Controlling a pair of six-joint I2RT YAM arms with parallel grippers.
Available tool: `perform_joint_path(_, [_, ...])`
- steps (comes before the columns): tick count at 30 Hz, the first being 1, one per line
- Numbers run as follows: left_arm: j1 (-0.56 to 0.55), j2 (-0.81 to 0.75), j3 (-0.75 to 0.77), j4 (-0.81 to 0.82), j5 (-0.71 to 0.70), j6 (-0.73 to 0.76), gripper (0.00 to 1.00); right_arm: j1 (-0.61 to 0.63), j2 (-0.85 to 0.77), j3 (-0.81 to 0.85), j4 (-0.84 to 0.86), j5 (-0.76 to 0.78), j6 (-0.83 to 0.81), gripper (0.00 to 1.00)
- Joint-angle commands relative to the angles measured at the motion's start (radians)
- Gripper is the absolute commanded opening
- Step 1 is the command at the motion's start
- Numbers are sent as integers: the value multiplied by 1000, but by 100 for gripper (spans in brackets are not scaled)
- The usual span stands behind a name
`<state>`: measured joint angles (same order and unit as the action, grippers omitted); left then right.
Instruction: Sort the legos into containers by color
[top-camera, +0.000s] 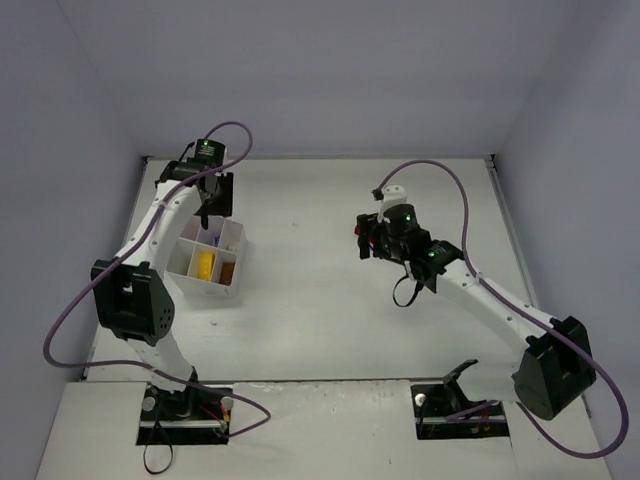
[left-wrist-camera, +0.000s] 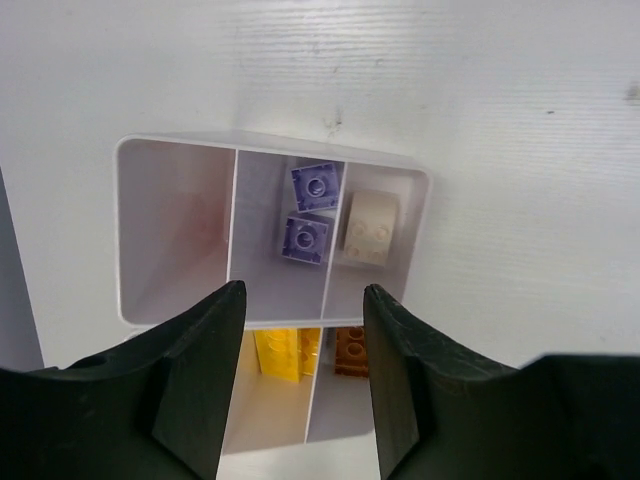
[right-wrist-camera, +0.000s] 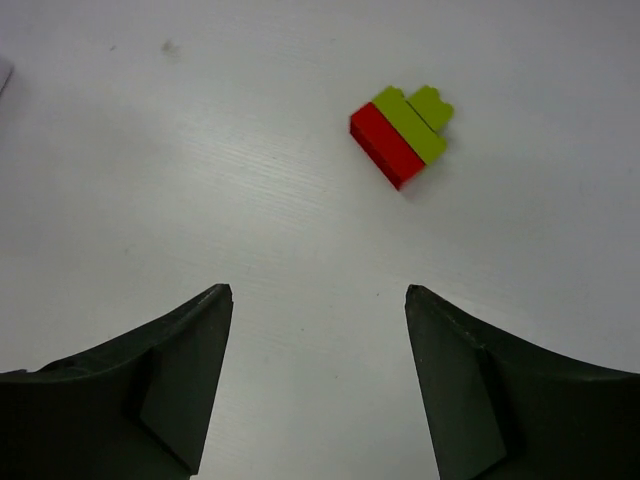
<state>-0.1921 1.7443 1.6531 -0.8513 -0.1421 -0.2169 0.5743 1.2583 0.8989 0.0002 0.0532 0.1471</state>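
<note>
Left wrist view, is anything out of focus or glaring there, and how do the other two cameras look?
Left wrist: the lilac bricks and tray are sharp, the dark left gripper is soft-edged, no glare. Right wrist: the red brick is crisp with a faint soft shadow. Top external: even, diffuse light, but the tray's contents look tiny.

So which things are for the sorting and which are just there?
For the job: tray, lilac bricks, beige brick, yellow brick, orange-brown brick, red brick, green brick.
Just there: purple cables, table.
</note>
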Motion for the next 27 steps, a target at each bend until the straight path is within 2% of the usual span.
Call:
perform_joint_path(1, [-20, -123, 68, -49, 67, -45, 45, -21, 53, 104, 6, 215, 263, 66])
perform_joint_path(2, [-26, -147, 65, -51, 90, -52, 45, -22, 76, 124, -29, 255, 294, 74])
perform_joint_path(4, [-46, -176, 44, -52, 116, -68, 45, -22, 160, 199, -63, 289, 377, 82])
perform_joint_path(7, [-70, -230, 5, -54, 142, -90, 45, -25, 280, 282, -126, 364, 442, 87])
perform_joint_path(11, [-107, -311, -53, -51, 193, -108, 45, -54, 413, 437, -173, 395, 512, 80])
perform_joint_path(18, [-145, -411, -145, -49, 234, -148, 45, -114, 682, 652, -272, 413, 575, 77])
perform_joint_path(27, [-193, -471, -210, -46, 266, -183, 45, -163, 863, 784, -302, 398, 614, 67])
